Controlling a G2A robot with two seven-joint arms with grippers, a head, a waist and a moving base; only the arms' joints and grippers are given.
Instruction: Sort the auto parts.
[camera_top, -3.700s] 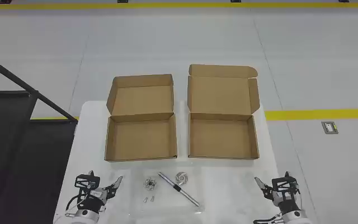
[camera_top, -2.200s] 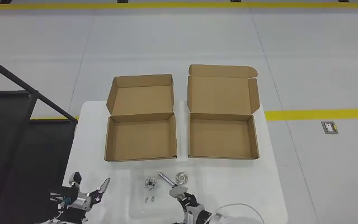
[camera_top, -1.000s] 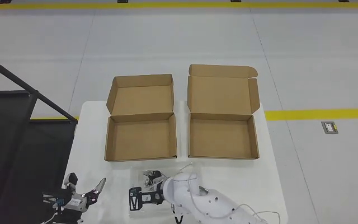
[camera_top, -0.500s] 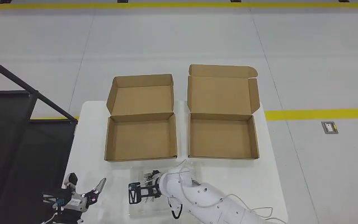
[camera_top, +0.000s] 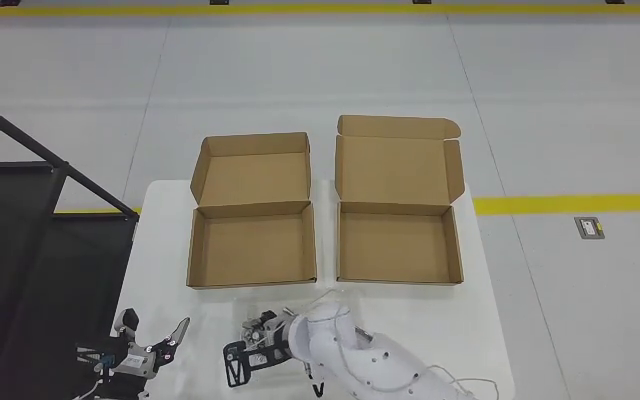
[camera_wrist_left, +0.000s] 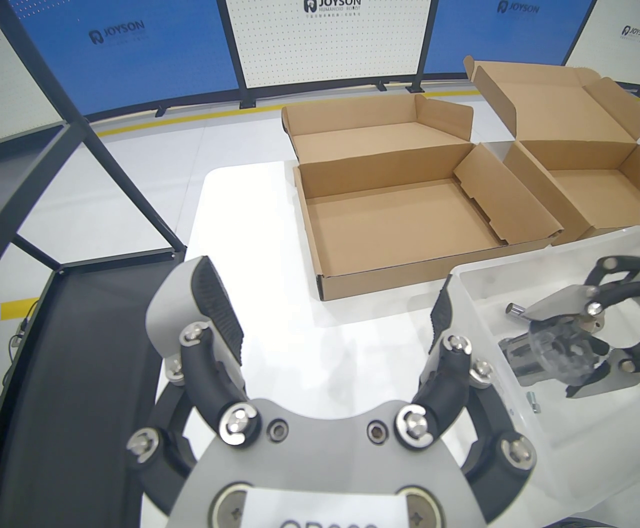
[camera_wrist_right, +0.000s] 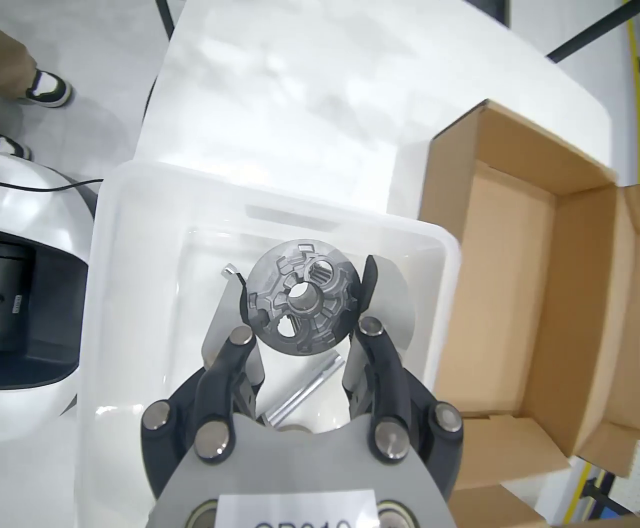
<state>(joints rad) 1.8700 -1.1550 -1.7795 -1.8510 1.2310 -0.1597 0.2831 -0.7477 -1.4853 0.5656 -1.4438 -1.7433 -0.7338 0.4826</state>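
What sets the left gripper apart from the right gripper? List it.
The left gripper is open and empty; the right gripper is shut on a round metal part. The left gripper hangs over the table beside the clear tray; the right gripper, over it. Both share one build.

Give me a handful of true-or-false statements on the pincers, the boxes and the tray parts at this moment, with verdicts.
1. The right pincer is closed on a round toothed part within the clear tray. True.
2. The left pincer holds a metal shaft. False: it is open and empty, above the table beside the tray.
3. The left box and the right box are both open and empty. True.
4. The metal shaft lies in the left box. False: it lies in the clear tray, under the right pincer.
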